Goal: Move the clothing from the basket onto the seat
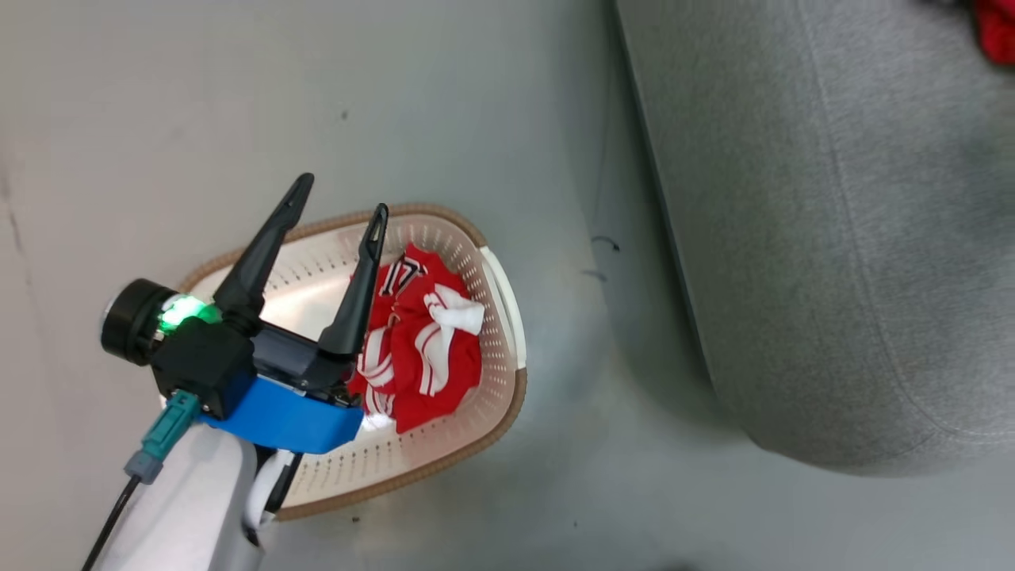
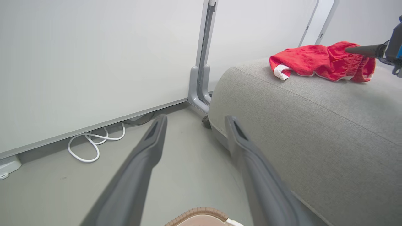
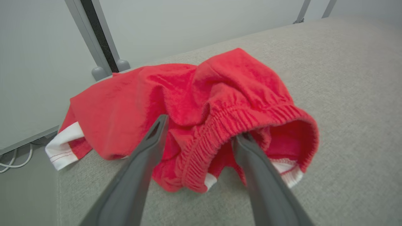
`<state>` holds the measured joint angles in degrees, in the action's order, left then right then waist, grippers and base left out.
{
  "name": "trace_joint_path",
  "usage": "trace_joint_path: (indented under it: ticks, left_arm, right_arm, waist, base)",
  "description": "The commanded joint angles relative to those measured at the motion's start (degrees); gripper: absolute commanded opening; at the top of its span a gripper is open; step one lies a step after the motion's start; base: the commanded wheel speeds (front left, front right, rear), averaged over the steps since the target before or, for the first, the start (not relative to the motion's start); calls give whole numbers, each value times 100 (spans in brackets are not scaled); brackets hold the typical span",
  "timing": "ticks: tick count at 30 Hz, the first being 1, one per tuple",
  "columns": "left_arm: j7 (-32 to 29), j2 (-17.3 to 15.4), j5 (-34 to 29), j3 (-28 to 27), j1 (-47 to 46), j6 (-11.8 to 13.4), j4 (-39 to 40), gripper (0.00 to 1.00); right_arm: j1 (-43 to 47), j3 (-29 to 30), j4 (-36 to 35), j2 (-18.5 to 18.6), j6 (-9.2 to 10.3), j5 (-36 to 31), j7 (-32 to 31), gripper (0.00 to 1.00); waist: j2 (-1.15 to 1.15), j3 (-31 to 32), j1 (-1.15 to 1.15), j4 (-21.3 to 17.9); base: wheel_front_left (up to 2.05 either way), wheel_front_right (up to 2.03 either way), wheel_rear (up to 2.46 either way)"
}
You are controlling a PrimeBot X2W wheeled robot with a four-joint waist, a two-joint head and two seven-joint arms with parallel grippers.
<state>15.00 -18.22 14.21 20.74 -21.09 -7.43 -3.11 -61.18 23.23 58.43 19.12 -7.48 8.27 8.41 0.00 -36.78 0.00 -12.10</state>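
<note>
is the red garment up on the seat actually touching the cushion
Touching. The left wrist view shows the red garment lying slumped on the seat, no gap beneath.

nothing legible; dark marks on the clothing (image 1: 420,349) may be lettering.

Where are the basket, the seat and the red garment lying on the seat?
Basket (image 1: 428,456): head view, perforated inner wall.
Seat (image 3: 345,78): right wrist view, bare grey upholstery.
Red garment (image 3: 188,91): right wrist view, red fabric above its elastic waistband.
</note>
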Motion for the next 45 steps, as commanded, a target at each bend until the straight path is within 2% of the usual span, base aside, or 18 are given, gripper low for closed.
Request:
trace_joint_path:
  ticks: [1,6,10,15,19,23,27,34,45]
  left_arm:
    - [27,59,52,-21,83,-3,-64,100]
    - [27,277,153,-77,321,-3,-266,100]
    - [26,441,220,-207,578,-3,-405,100]
    - [26,627,247,-416,913,-3,-559,100]
    - [26,782,252,-605,1204,-3,-677,100]
    - [27,916,252,-765,1428,-3,-816,100]
    - [26,1023,226,-961,1584,-3,-971,100]
    - [27,1122,145,-1246,1815,-3,-1076,100]
    - [26,1219,39,-1568,2091,-3,-1177,100]
  right_arm:
    - [172,-106,30,-17,-3,45,-8,100]
    - [637,-525,-24,-92,-3,251,-9,100]
    - [1109,-1081,-285,-170,-3,358,39,100]
    - [1764,-1783,-900,-323,-3,668,198,100]
    - [2433,-2061,-1606,-402,-3,971,329,100]
    - [3163,-2233,-2348,-489,-3,991,385,100]
    - [3906,-2211,-3088,-594,-3,722,331,100]
    - [4924,-2158,-4204,-1070,-3,273,55,100]
    - [5891,-2259,-4719,-1475,-3,82,-253,100]
  waist:
    - [0,419,0,44]
    - [0,1090,0,70]
    - [0,1616,0,105]
    - [0,2176,0,136]
    - [0,2546,0,212]
    - [0,2859,0,337]
    - [0,3111,0,448]
    - [0,3384,0,607]
    - [0,3659,0,940]
  base:
    - [0,0,0]
    - [0,0,0]
    - [0,0,0]
    - [0,0,0]
    - [0,0,0]
    - [0,0,0]
    - [0,0,0]
    - [0,0,0]
    - [0,0,0]
